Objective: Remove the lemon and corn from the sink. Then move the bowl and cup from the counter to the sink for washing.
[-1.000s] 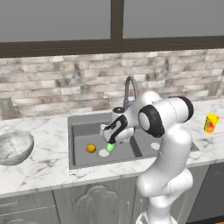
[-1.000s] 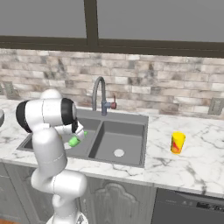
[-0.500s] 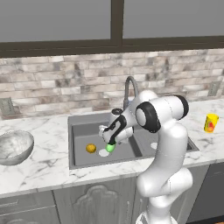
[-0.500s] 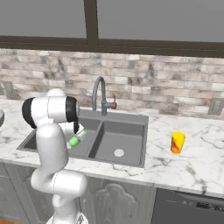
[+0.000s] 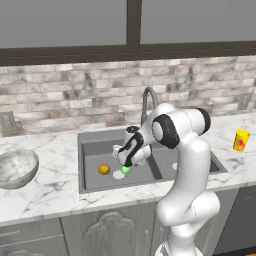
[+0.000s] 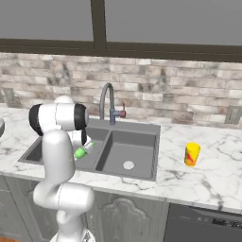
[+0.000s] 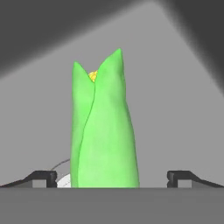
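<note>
Even, flat rendered light, soft shadows, no glare; dark corners in the hand view.

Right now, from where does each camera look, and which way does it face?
Left base view: behind the arm on its left, facing the sink; the arm rises at lower right, gripper over the corn beside the lemon.
Right base view: behind on its right, same sink; the arm rises at lower left.
Hand view: on the hand, looking along the open fingertips at the corn.
Both base views share the faucet and cup.
</note>
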Available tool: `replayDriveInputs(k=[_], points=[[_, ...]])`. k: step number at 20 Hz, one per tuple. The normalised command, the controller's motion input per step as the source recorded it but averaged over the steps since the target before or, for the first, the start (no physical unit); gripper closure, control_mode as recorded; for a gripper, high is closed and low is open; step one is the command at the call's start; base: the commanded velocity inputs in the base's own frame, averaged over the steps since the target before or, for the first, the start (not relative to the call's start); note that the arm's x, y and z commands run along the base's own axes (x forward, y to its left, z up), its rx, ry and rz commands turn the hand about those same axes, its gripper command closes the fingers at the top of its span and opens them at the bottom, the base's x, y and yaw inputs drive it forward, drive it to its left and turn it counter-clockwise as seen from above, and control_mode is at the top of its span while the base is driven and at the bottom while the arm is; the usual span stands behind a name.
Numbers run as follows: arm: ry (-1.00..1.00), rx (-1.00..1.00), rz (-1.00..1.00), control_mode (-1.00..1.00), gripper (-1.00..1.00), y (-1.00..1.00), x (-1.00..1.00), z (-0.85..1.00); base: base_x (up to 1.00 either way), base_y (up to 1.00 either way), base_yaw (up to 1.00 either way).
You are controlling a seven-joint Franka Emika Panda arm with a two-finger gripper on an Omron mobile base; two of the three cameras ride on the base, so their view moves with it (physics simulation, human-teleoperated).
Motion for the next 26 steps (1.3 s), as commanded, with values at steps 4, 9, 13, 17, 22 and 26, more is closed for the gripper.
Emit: replayDriveInputs(k=[4,9,13,17,22,26], points=[[0.02,0.00,0.00,-1.00,-1.00,0.01,0.06,-0.16,0.00,0.00,0.00],[0.04,0.01,0.00,-1.00,1.00,0.02,0.06,-0.14,0.00,0.00,0.00],[0.02,0.00,0.00,-1.00,1.00,0.03,0.04,-0.14,0.00,0.00,0.00],[0.00,0.01,0.00,-1.00,1.00,0.03,0.01,-0.06,0.00,0.00,0.00],[0.00,0.04,0.00,-1.00,1.00,0.00,-0.09,0.16,0.00,0.00,0.00],[0.00,0.02,0.00,-1.00,1.00,0.00,-0.16,0.34,0.00,0.00,0.00]])
